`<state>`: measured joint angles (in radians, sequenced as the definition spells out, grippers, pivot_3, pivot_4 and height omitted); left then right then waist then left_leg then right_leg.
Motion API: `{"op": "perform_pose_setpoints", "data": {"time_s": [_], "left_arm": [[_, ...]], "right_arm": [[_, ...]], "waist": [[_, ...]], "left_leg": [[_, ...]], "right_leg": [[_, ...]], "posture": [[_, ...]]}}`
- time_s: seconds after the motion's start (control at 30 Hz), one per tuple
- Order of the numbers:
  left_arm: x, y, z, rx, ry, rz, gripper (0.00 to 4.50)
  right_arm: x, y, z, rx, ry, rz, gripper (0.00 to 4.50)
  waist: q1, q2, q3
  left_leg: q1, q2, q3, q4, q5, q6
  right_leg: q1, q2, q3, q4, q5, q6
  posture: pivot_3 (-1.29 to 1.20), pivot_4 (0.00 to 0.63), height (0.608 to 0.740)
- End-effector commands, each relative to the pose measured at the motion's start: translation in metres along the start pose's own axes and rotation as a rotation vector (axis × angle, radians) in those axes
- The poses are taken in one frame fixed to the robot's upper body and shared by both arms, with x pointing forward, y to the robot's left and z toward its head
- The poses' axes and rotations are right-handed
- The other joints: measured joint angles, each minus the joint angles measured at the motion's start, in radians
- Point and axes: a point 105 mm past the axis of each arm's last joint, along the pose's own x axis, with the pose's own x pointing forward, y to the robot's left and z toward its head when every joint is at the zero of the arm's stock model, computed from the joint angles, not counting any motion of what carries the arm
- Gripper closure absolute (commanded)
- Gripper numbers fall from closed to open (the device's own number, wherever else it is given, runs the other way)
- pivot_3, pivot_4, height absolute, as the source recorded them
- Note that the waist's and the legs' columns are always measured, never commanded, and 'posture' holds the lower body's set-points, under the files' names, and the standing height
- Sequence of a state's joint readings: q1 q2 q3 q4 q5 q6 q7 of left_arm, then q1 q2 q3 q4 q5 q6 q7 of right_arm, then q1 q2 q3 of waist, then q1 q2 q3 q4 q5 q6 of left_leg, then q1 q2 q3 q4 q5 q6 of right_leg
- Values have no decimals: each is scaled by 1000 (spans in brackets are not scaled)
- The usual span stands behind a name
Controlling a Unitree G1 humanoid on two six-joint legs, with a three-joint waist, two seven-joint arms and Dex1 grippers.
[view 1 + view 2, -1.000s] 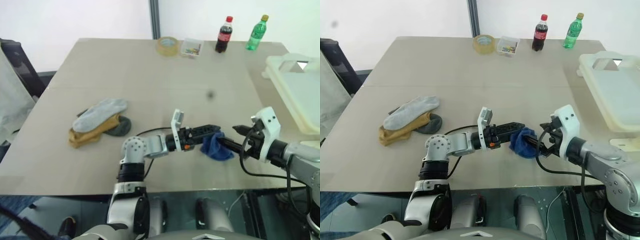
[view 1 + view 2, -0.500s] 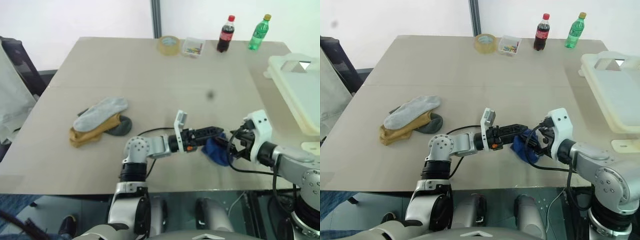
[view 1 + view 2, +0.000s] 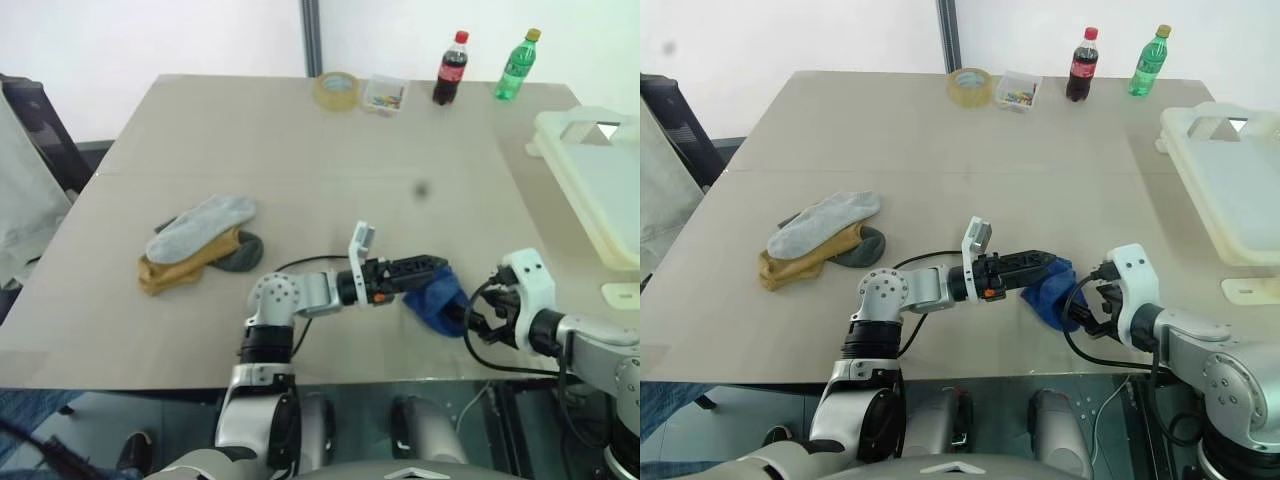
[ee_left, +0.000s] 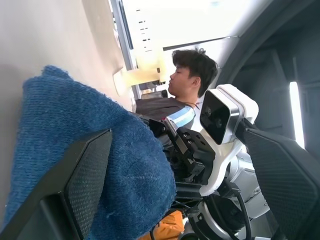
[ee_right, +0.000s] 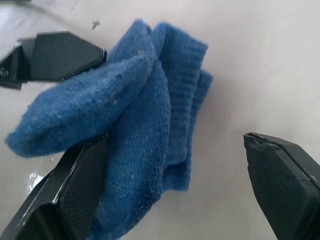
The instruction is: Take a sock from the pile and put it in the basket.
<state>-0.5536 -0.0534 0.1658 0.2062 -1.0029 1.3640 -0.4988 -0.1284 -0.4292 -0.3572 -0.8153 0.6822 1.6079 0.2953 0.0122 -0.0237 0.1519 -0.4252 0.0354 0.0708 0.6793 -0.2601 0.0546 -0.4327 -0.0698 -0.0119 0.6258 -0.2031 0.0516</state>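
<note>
The blue sock [image 3: 436, 300] lies bunched on the table near its front edge, well to the right of the pile [image 3: 200, 245] of grey, mustard and dark socks. My left gripper [image 3: 432, 268] reaches in level from the left and is open; the sock [image 4: 100, 170] rests against one finger. My right gripper [image 3: 466, 320] sits low just right of the sock and is open, the sock [image 5: 135, 130] draped over one finger. The cream-white basket [image 3: 590, 190] stands at the table's right edge.
At the table's far edge stand a tape roll [image 3: 335, 90], a small clear box [image 3: 385, 94], a cola bottle [image 3: 447, 68] and a green bottle [image 3: 514, 65]. A dark chair [image 3: 40, 125] is off the left side. A person [image 4: 192, 80] shows beyond the right arm.
My right gripper has dropped lower and drawn back toward the table's front edge, still at the sock. The left gripper and the sock have stayed in place.
</note>
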Motion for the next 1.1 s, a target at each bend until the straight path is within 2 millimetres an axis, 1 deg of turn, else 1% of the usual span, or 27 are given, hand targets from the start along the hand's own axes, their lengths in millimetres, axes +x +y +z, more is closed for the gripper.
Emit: {"op": "perform_pose_setpoints", "data": {"time_s": [0.03,0.1,0.2,0.3,0.4,0.67,0.77,0.93,1.03,1.1], "left_arm": [[2,-5,-1,9,5,-30,0],[2,-4,-1,9,8,-31,0],[3,-4,-2,10,10,-32,0],[3,-4,-2,10,9,-33,0],[3,-4,-1,10,6,-32,0],[2,-4,0,9,-1,-29,0],[2,-4,1,10,-1,-28,0],[3,-4,1,13,-2,-28,0],[3,-4,1,13,-3,-29,0],[3,-4,1,12,-4,-29,0]], "right_arm": [[-16,5,24,-24,-122,49,93],[-18,14,31,-18,-170,117,93],[-21,18,36,-14,-196,157,93],[-22,18,38,-13,-201,166,93],[-22,24,39,-15,-205,201,93],[-15,37,39,-35,-192,221,93],[-9,35,39,-29,-185,183,93],[-2,27,32,-8,-148,103,93],[-5,14,20,11,-105,44,93],[-6,8,13,38,-85,21,93]], "waist": [[0,0,0],[-1,0,0],[0,0,0],[0,0,0],[0,0,0],[0,0,0],[0,0,0],[0,0,0],[1,0,0],[1,0,0]], "left_leg": [[0,0,0,0,0,0],[0,0,0,1,0,0],[0,0,-1,1,0,0],[0,0,-1,1,0,0],[-1,0,0,1,0,0],[0,0,0,2,0,0],[-1,0,-1,2,0,0],[-1,0,-1,2,0,0],[-1,0,-1,3,0,0],[-2,0,-1,3,0,0]], "right_leg": [[0,0,0,0,0,0],[0,0,0,0,0,0],[0,0,0,0,0,0],[0,0,-1,0,0,0],[0,0,0,0,0,0],[0,0,0,1,0,0],[0,0,0,1,0,0],[0,0,0,1,0,0],[0,0,0,1,0,0],[0,0,0,1,0,0]], "posture": [[0,150,740],[0,150,740],[0,150,740],[0,150,740],[0,150,740],[0,150,740],[0,150,740],[0,150,740],[0,150,740],[0,150,740]]}}
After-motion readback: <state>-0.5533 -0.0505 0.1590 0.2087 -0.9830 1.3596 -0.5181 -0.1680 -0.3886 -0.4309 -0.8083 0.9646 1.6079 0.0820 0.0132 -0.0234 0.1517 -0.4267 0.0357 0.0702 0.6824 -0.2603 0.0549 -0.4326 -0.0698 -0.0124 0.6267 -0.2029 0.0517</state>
